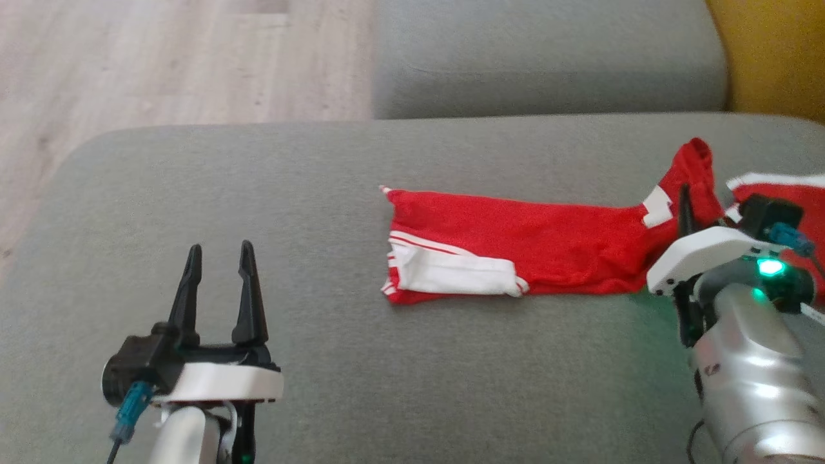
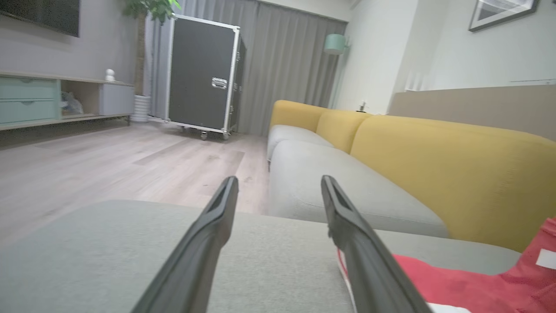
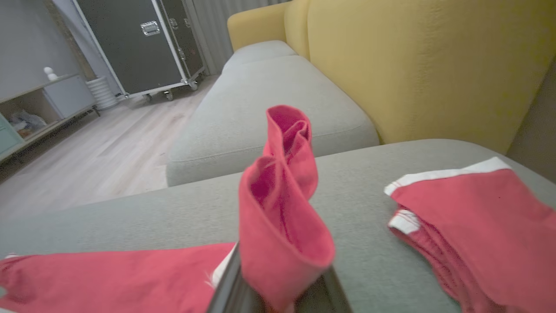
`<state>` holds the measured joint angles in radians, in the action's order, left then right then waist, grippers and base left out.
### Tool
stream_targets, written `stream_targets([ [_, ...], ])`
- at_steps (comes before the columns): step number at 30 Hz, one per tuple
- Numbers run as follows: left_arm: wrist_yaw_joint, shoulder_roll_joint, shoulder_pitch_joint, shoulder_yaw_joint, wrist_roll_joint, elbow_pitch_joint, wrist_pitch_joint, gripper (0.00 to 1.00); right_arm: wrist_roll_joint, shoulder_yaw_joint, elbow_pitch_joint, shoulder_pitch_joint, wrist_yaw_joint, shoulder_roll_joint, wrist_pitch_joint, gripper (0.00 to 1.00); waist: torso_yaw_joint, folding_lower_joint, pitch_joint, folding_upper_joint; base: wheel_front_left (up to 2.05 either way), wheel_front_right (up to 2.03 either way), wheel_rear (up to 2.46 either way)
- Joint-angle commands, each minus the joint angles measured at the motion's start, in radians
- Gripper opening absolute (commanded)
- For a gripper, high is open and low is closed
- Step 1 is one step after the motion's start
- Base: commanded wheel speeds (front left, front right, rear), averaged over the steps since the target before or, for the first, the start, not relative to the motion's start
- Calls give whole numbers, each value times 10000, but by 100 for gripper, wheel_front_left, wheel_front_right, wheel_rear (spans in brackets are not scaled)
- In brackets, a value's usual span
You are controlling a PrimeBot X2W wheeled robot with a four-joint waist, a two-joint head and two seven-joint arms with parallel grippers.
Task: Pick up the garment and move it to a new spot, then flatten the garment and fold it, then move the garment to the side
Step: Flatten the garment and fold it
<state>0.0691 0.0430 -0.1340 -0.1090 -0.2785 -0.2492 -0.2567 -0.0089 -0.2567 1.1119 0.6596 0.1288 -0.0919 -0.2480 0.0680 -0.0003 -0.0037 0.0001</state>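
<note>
The garment [image 1: 528,238], red with white stripes, lies stretched left to right on the grey cushion [image 1: 258,180]. Its right end is lifted into an upright fold [image 3: 282,208], and my right gripper [image 1: 685,196] is shut on that fold from below. More red cloth with white trim [image 3: 478,226] lies just right of it; I cannot tell whether the two are joined. My left gripper [image 1: 220,247] stands open over bare cushion, well left of the garment. In the left wrist view its fingers [image 2: 217,226] are spread wide, with the garment's left end [image 2: 456,282] beside the right one.
A second grey seat cushion [image 1: 548,58] lies beyond the first, with the yellow backrest [image 1: 773,51] at the far right. Wooden floor [image 1: 161,58] runs along the cushion's left and far-left edge. A black wheeled case [image 2: 202,74] stands across the room.
</note>
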Motion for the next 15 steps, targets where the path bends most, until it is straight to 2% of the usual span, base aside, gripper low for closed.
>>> stream_targets([
  [1, -21, 72, -225, 434, 159, 365, -51, 100, 270, 486, -357, 108, 19, 198, -123, 0, 543, 3, -388, -1, 0, 0, 0],
  [7, 175, 78, -208, 373, 449, 270, -51, 100, 1174, 1539, -495, 78, 19, 403, -129, 0, 1457, 3, -597, -1, 0, 0, 0],
  [15, 349, 76, -419, 39, 476, -83, -51, 100, 3978, 4420, -741, -67, 19, 414, -126, 0, 2617, 3, -480, -1, 0, 0, 0],
])
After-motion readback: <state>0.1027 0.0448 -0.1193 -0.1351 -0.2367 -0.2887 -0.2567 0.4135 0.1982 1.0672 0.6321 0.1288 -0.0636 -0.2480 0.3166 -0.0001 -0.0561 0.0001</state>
